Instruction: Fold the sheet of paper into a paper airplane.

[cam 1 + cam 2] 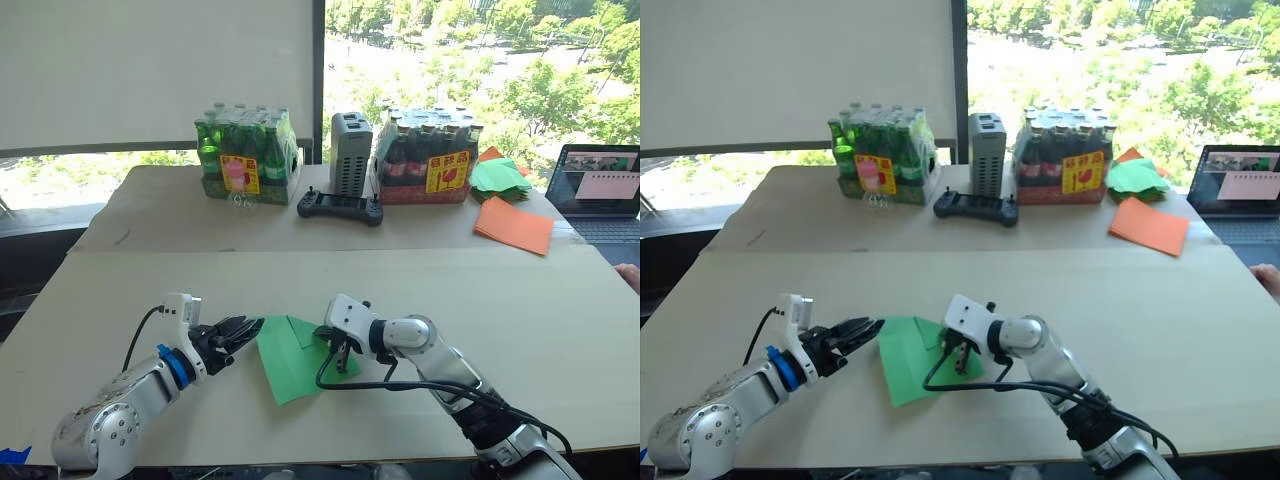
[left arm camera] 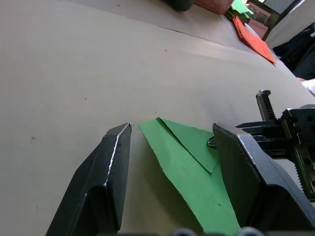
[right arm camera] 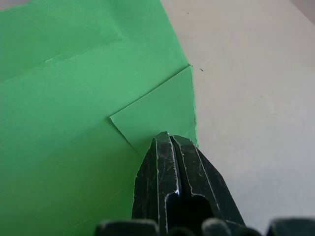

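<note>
From my head camera, the sheet of paper (image 1: 292,356) lies flat on the near table (image 1: 560,330), between my two grippers. My left gripper (image 1: 240,331) sits at the sheet's 9 o'clock edge, fingers spread. My right gripper (image 1: 341,352) points down onto the sheet's 3 o'clock side, beside a small folded-over corner. Toward 12 o'clock on the far table stand a pack of green bottles (image 1: 245,155), a grey box (image 1: 350,153) with a black controller (image 1: 340,207) just in front of it, and a pack of dark bottles (image 1: 428,157). At about 2 o'clock lie the orange sheets (image 1: 513,225), a heap of green papers (image 1: 500,176) and a laptop (image 1: 603,188).

From my left wrist, my two black fingers (image 2: 106,182) stand apart, released, with the pointed corner of the green sheet lying between them; I cannot tell whether they touch it. My right gripper's metal body shows just beyond the paper.

From my right wrist, my fingers (image 3: 170,167) are pressed together, clenched with no gap, their tips resting at the base of the folded triangular flap (image 3: 162,110), right by the sheet's edge.
</note>
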{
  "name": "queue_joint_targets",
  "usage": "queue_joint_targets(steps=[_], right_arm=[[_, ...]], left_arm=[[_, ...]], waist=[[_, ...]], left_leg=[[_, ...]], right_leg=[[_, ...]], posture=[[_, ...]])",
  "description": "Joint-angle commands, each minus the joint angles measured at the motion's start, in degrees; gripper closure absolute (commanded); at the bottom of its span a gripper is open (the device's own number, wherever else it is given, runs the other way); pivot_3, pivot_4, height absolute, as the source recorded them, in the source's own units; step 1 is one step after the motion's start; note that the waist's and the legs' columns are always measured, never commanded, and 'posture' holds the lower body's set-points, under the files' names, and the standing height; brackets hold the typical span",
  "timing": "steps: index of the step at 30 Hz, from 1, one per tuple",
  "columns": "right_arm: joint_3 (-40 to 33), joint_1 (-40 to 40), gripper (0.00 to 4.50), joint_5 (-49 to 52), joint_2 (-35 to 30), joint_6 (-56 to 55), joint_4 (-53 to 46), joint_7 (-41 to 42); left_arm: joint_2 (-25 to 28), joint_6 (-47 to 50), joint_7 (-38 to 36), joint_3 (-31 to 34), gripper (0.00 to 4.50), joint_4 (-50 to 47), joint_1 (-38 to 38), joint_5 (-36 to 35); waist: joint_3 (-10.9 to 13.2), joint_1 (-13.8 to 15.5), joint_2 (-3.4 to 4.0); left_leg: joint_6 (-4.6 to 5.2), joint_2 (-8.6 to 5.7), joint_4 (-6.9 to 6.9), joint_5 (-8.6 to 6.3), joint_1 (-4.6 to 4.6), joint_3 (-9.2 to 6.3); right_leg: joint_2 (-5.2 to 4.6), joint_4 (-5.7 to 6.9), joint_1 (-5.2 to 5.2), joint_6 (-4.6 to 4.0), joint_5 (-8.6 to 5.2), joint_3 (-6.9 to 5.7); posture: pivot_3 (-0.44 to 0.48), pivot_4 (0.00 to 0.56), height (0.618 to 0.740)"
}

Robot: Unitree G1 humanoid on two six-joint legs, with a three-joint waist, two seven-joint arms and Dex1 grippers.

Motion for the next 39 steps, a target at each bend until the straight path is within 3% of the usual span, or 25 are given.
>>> queue_joint_targets(steps=[1, 12, 15, 21, 31, 39], right_arm=[[1.1, 0.5, 4.5, -0.7, -0.1, 1.6, 0.1, 0.5], [1.0, 0.1, 4.5, -0.9, 0.4, 2.9, -1.0, 0.1], [0.9, 0.1, 4.5, -0.9, 0.4, 3.2, -1.3, 0.1], [0.7, 0.3, 4.5, -1.1, 0.6, 3.6, -1.7, 0.0], [0.4, 0.1, 4.5, -1.2, 1.3, 4.5, -2.4, -0.3], [-2.0, -0.6, 4.5, 1.1, 4.3, 10.6, -4.2, -2.1]], left_arm=[[-3.0, 1.8, 4.0, 1.8, 1.71, 0.4, -1.4, -5.0], [-2.7, 2.8, 7.8, -1.2, 1.71, 1.7, -0.1, -6.5], [-2.3, 1.6, 7.5, -0.8, 2.48, 2.4, -0.7, -7.6], [0.6, 0.5, 6.8, -3.4, 4.48, 3.8, -2.3, -5.8], [6.0, -3.3, 4.1, -8.9, 4.48, 5.2, -3.7, -1.9], [17.1, -15.9, -5.2, -21.4, 4.48, 5.6, -9.2, 11.3]], waist=[[0.0, 0.0, 0.0], [0.0, -0.1, -0.01], [0.0, -0.1, -0.01], [0.0, -0.1, -0.01], [0.0, -0.1, 0.0], [0.1, -0.1, -0.02]], left_leg=[[0.0, 0.0, 0.0, 0.0, 0.0, 0.0], [-0.02, 0.01, -0.02, -0.01, 0.0, 0.0], [-0.03, 0.01, -0.03, -0.02, 0.0, 0.0], [-0.03, 0.01, -0.03, -0.02, 0.0, 0.0], [-0.04, 0.01, -0.05, -0.02, -0.01, 0.0], [-0.04, 0.02, -0.09, -0.02, -0.04, 0.0]], right_leg=[[0.0, 0.0, 0.0, 0.0, 0.0, 0.0], [0.01, -0.02, -0.01, -0.02, -0.01, 0.0], [0.01, -0.02, -0.02, -0.02, -0.01, 0.0], [0.01, -0.02, -0.02, -0.03, -0.02, 0.0], [0.01, -0.02, -0.04, -0.04, -0.02, 0.0], [0.01, -0.04, -0.08, -0.04, -0.02, 0.0]], posture=[[0.0, 0.15, 0.675], [0.0, 0.15, 0.675], [0.0, 0.15, 0.675], [0.0, 0.15, 0.675], [0.0, 0.15, 0.675], [0.0, 0.15, 0.675]])
